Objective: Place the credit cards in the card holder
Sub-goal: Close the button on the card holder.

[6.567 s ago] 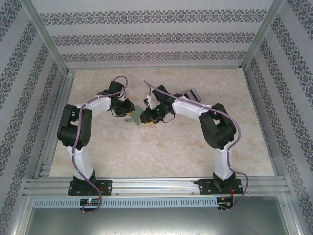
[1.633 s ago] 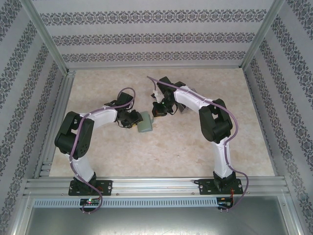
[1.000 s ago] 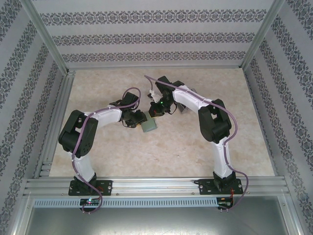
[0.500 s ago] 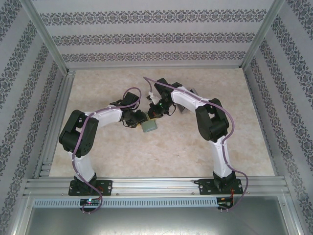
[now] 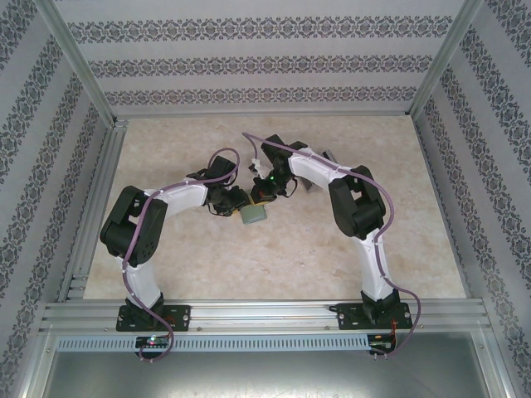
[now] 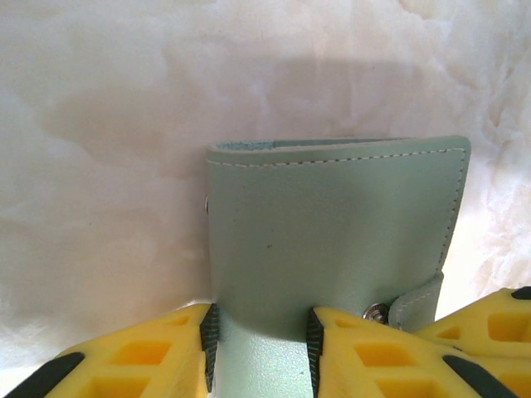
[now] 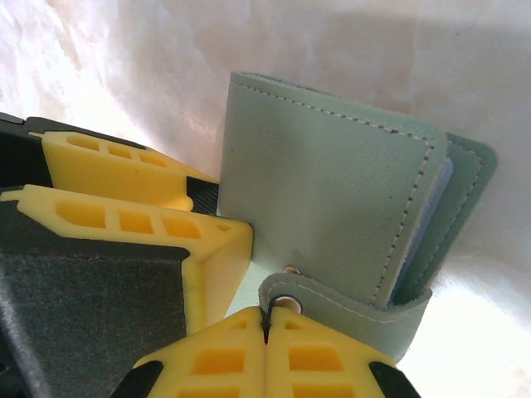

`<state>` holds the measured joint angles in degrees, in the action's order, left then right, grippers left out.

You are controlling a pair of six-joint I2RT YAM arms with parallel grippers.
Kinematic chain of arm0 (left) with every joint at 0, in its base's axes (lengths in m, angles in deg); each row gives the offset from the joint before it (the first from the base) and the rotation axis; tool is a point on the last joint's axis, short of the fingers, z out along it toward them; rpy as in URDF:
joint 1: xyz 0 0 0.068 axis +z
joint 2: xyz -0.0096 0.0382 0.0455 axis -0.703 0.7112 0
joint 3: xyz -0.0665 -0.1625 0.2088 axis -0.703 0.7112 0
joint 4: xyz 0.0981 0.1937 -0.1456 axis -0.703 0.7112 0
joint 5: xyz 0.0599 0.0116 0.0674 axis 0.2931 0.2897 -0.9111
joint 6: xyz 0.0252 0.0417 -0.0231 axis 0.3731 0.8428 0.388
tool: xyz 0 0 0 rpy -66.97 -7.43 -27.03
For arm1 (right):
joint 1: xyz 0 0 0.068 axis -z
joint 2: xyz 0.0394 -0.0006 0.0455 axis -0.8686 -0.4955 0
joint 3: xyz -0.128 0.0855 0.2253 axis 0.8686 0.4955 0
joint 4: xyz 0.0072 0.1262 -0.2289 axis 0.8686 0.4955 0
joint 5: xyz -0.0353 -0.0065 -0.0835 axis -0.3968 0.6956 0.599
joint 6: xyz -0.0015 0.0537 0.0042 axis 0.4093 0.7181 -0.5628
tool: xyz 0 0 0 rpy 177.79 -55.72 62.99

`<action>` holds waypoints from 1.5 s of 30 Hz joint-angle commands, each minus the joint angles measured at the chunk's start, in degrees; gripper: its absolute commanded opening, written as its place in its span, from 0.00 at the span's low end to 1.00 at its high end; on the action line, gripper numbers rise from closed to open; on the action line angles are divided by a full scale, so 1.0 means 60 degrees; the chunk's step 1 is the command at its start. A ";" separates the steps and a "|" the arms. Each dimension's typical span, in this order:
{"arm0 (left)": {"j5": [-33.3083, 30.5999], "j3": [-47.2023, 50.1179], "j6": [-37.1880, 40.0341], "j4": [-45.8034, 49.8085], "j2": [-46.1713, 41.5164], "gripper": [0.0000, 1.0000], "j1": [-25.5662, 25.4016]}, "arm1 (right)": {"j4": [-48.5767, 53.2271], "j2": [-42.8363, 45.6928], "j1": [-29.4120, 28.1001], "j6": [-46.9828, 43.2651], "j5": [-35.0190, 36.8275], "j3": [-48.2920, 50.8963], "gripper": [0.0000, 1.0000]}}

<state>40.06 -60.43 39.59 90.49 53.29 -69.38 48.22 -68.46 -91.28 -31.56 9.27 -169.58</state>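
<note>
Overhead view: both arms reach inward and meet near mid-table. The card holder (image 5: pixel 254 215) lies low over the marble-patterned table (image 5: pixel 290 265), just in front of the left gripper (image 5: pixel 237 204) and just below the right gripper (image 5: pixel 264 192). At this size the jaws cannot be read.

Left wrist view: the left gripper's two yellow fingers (image 6: pixel 166 356) sit either side of the holder's near end and clamp it. The holder's pale green cover stands up ahead of the fingers, stitched edge farthest from them. A snap strap (image 6: pixel 412 301) leaves the cover at the fingers' right side, beside a yellow finger of the right gripper.

Right wrist view: this shows what the others do not. The right gripper's fingertips are pressed together with no gap, meeting at the strap's end by the metal snap (image 7: pixel 286 300). Whether the strap is pinched between them cannot be told. The holder's open edge shows a grey lining (image 7: pixel 403 253), with the covers folded together.

Change: in the overhead picture from more than a second before, the right gripper was already right at the holder's edge; it now sits against it. Over the last half second, the arrangement is practically unchanged.
</note>
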 commanded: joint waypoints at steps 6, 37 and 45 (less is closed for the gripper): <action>-0.0242 0.0116 -0.0108 -0.0159 0.0330 0.36 -0.0161 | -0.0416 -0.0087 0.0008 0.0419 -0.0126 0.0074 0.05; -0.0192 0.0012 -0.0093 -0.0228 0.0392 0.35 -0.0170 | -0.0070 -0.0663 -0.0277 0.0430 0.1132 0.0255 0.05; -0.0169 0.0012 -0.0098 -0.0278 0.0432 0.35 -0.0159 | -0.0013 -0.1017 -0.0311 0.0563 0.1388 0.0125 0.06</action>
<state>40.17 -60.43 39.57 90.07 53.50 -69.42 46.67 -69.42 -91.69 -28.72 11.70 -169.76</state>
